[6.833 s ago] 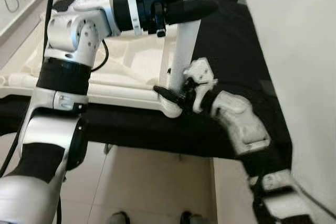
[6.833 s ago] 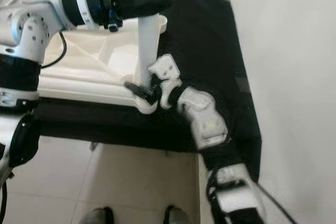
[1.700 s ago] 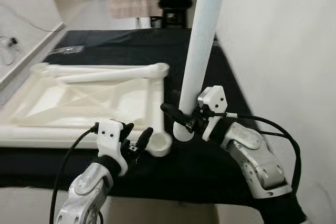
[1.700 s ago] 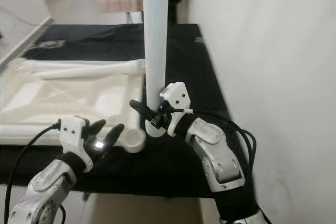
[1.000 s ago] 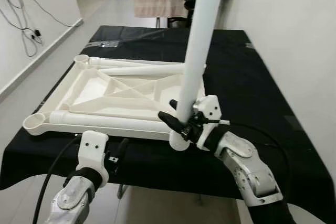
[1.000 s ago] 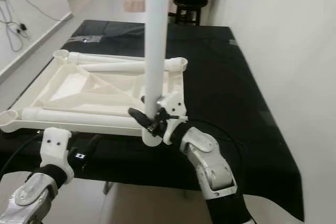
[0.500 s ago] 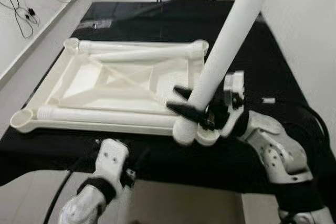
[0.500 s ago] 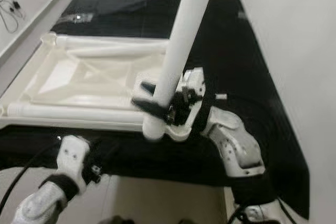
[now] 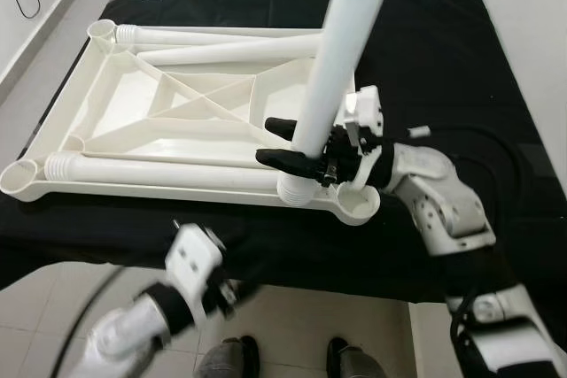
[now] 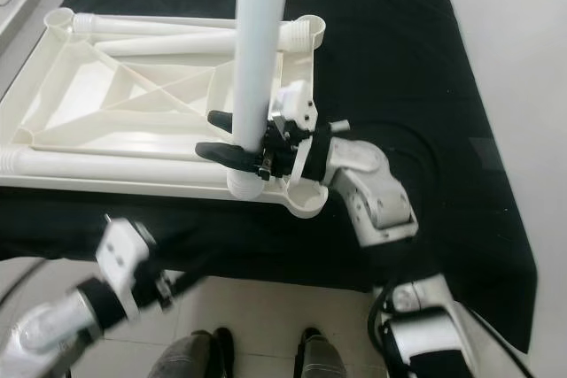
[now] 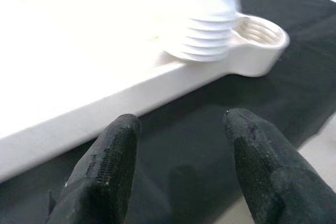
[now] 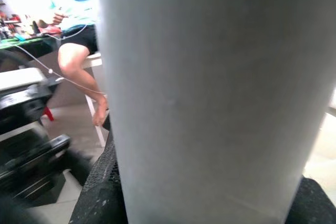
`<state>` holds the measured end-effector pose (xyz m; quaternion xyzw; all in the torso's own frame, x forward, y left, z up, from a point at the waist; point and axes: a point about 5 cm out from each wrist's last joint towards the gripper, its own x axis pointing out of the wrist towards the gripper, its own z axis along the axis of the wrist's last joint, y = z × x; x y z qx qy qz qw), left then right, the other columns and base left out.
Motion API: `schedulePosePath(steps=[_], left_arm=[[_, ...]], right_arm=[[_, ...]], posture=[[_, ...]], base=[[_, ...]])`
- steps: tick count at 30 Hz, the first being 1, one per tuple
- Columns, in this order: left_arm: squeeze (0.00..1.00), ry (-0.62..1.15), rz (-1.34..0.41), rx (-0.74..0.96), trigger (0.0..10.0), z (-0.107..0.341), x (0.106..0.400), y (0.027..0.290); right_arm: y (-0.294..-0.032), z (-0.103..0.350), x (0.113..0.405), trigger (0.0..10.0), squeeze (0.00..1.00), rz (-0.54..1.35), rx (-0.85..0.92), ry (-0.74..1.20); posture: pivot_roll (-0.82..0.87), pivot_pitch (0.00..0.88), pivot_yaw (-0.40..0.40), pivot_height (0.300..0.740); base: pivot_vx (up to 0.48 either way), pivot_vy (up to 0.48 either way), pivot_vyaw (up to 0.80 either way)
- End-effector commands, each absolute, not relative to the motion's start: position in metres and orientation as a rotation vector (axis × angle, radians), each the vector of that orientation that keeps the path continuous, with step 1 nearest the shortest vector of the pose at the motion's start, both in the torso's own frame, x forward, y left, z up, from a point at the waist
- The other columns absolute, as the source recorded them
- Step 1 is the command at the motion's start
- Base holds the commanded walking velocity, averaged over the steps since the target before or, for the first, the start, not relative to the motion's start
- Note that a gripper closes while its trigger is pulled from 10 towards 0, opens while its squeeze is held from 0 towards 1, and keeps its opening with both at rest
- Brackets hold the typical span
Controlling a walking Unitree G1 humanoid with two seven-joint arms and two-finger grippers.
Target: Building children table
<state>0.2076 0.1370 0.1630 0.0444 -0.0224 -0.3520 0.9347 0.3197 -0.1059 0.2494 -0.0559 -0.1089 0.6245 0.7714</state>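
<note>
We are finding the left hand [image 9: 232,294] low in the lower left of the head view, over the front edge of the black desk [image 9: 425,68], fingers apart and holding nothing. Moving rightward, the white table frame [image 9: 151,130] is lying upside down across the upper left and centre. At centre, the right hand [image 9: 297,158] is gripping the white leg [image 9: 341,59] near its lower end, one finger either side. The leg's long axis is running near upright, leaning slightly right at the top. Its threaded foot is sitting just left of the open corner socket [image 9: 356,203], not in it. We judge the right hand must be shifting it rightward.
</note>
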Motion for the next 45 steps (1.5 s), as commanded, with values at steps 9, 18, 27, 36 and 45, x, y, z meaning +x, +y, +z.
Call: schedulePosePath(steps=[9, 18, 27, 36, 45], left_arm=[[0.00, 0.030, -0.793, 0.069, 10.0, 0.139, 0.202, 0.135], [0.00, 0.065, -0.900, 0.055, 10.0, 0.141, 0.175, 0.126], [0.00, 0.074, -0.947, 0.060, 10.0, 0.145, 0.158, 0.124], [0.00, 0.044, -0.909, 0.033, 10.0, 0.154, 0.154, 0.124], [0.00, 0.036, -0.887, 0.026, 10.0, 0.158, 0.152, 0.124]], right_arm=[[-0.126, 0.265, 0.297, 10.0, 0.00, 1.519, -0.011, -0.283], [-0.155, 0.255, 0.278, 10.0, 0.00, 1.510, -0.044, -0.193], [-0.153, 0.251, 0.283, 10.0, 0.00, 1.411, -0.049, -0.201], [-0.162, 0.268, 0.289, 10.0, 0.00, 1.352, 0.006, -0.265], [-0.169, 0.269, 0.299, 10.0, 0.00, 1.286, -0.028, -0.268]], posture=[[0.05, 0.185, 0.060, 0.740], [0.06, 0.287, 0.077, 0.740], [0.07, 0.344, 0.089, 0.740], [0.08, 0.390, 0.073, 0.740], [0.09, 0.408, 0.069, 0.740]], base=[[0.000, 0.000, 0.00], [0.000, 0.000, 0.00], [0.000, 0.000, 0.00], [0.000, 0.000, 0.00], [0.000, 0.000, 0.00]])
